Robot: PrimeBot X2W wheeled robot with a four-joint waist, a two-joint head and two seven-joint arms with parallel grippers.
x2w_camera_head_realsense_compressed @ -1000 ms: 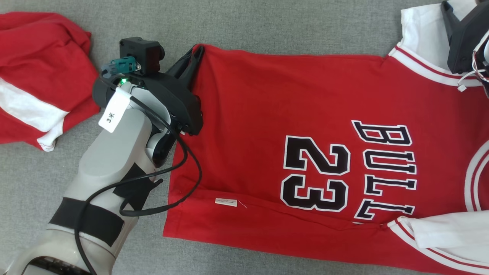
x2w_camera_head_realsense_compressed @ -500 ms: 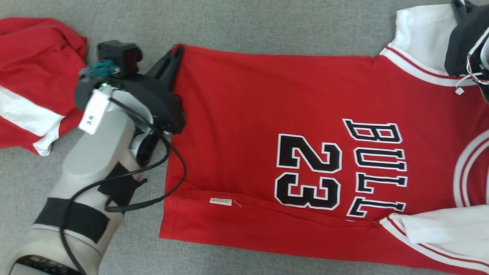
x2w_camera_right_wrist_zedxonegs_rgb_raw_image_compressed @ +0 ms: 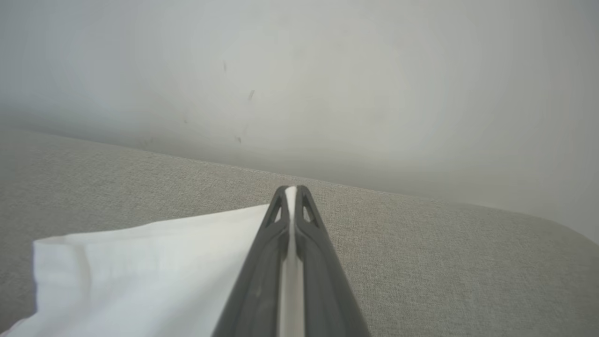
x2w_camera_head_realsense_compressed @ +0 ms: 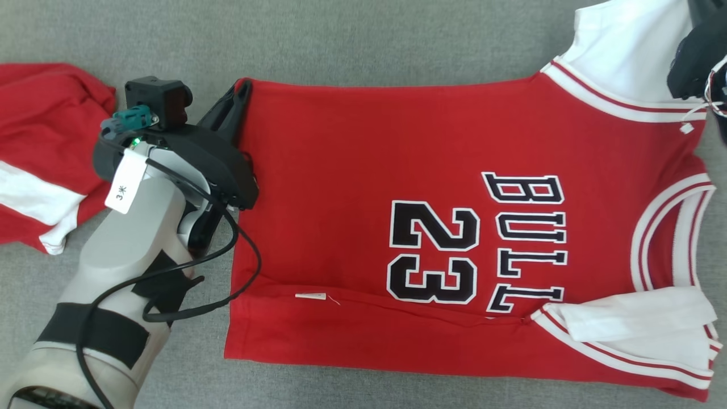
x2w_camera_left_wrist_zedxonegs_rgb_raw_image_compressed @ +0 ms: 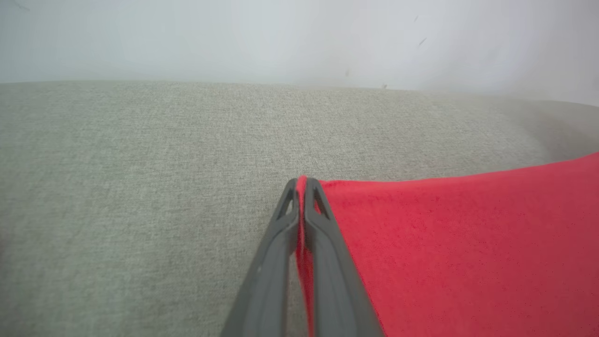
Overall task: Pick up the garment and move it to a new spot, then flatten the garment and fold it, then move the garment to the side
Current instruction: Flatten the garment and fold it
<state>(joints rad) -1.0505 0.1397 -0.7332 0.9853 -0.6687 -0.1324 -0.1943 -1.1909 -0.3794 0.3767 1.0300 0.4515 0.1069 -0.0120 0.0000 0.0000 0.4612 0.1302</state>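
The garment (x2w_camera_head_realsense_compressed: 363,170), a red jersey printed "BULL 23", lies spread flat on the grey fabric surface (x2w_camera_head_realsense_compressed: 341,40), with its hem toward the robot's left and its neckline toward its right. Left gripper (x2w_camera_left_wrist_zedxonegs_rgb_raw_image_compressed: 302,180): clenched on the far hem corner, red cloth pinched between its 2 fingers. Right gripper (x2w_camera_right_wrist_zedxonegs_rgb_raw_image_compressed: 291,188): clenched on the edge of the far white sleeve (x2w_camera_right_wrist_zedxonegs_rgb_raw_image_compressed: 140,262). A crumpled red-and-white cloth (x2w_camera_head_realsense_compressed: 45,142) lies apart, beyond the left arm.

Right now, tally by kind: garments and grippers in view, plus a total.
Garments: 2 (red jersey; red-and-white garment at far left)
Grippers: 2 (left gripper, right gripper, both shut on the red jersey)
Total: 4
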